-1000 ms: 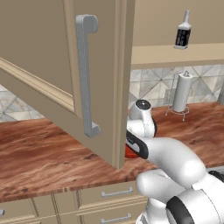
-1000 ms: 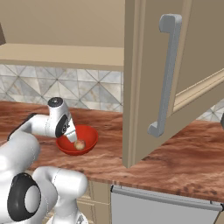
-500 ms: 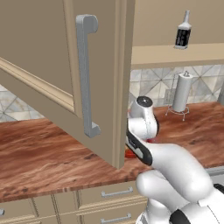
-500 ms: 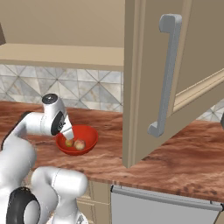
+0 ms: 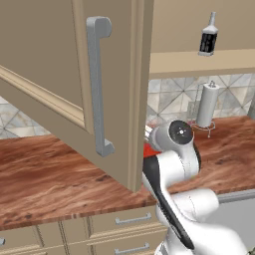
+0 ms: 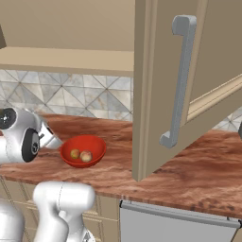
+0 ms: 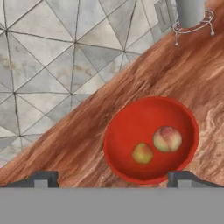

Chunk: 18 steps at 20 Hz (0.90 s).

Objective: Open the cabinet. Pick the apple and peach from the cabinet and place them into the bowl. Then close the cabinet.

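The red bowl (image 7: 133, 120) sits on the wood-look counter with the apple (image 7: 142, 153) and the peach (image 7: 167, 138) lying side by side in it. From the right base view the bowl (image 6: 92, 142) holds the apple (image 6: 74, 153) on the left and the peach (image 6: 85, 156) beside it. My gripper (image 7: 113, 179) hovers just short of the bowl, open, with nothing between its fingertips (image 7: 41, 179). The cabinet (image 5: 45, 60) has its door swung wide open toward me, its grey bar handle (image 6: 178, 80) facing out. A sliver of the bowl (image 5: 148, 150) shows behind the door's edge.
The open cabinet door (image 6: 160, 94) juts over the counter close to my arm (image 5: 172, 149). A dark bottle (image 5: 208, 35) stands on the cabinet shelf. A paper towel holder (image 5: 206, 104) stands at the back right. Drawers (image 5: 129, 221) run below the counter.
My jaws have widened and the hand has drawn back from over the bowl. Both fruits now lie uncovered in the bowl.
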### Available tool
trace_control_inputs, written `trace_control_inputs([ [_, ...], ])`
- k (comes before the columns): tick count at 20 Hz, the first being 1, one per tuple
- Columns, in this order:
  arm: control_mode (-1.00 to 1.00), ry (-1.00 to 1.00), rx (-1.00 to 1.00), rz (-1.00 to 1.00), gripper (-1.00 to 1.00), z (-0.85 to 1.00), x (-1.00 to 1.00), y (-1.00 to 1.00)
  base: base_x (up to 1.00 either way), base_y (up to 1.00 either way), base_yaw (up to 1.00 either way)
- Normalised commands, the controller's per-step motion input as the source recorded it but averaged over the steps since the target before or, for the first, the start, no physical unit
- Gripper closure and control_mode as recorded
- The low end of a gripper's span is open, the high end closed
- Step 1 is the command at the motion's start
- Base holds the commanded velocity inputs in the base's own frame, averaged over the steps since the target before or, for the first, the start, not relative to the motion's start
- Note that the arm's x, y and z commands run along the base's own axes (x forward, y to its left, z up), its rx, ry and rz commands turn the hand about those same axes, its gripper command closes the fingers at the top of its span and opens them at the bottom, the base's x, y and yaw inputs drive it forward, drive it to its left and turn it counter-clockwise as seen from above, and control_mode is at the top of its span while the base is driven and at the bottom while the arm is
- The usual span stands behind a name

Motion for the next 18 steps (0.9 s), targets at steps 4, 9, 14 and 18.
trace_control_inputs([
  [4,-1.0,-0.52,-0.14,0.27,-1.0,0.98,-1.0,0.0,0.0,0.0,0.0],
  [9,-1.0,-0.53,-0.18,0.28,-1.0,0.61,-1.0,0.0,0.0,0.0,0.0],
  [14,-1.0,-0.59,-0.17,0.28,-1.0,0.29,-1.0,0.0,0.0,0.0,0.0],
  [18,-1.0,-0.48,-0.09,0.26,-1.0,0.84,-1.0,0.0,0.0,0.0,0.0],
])
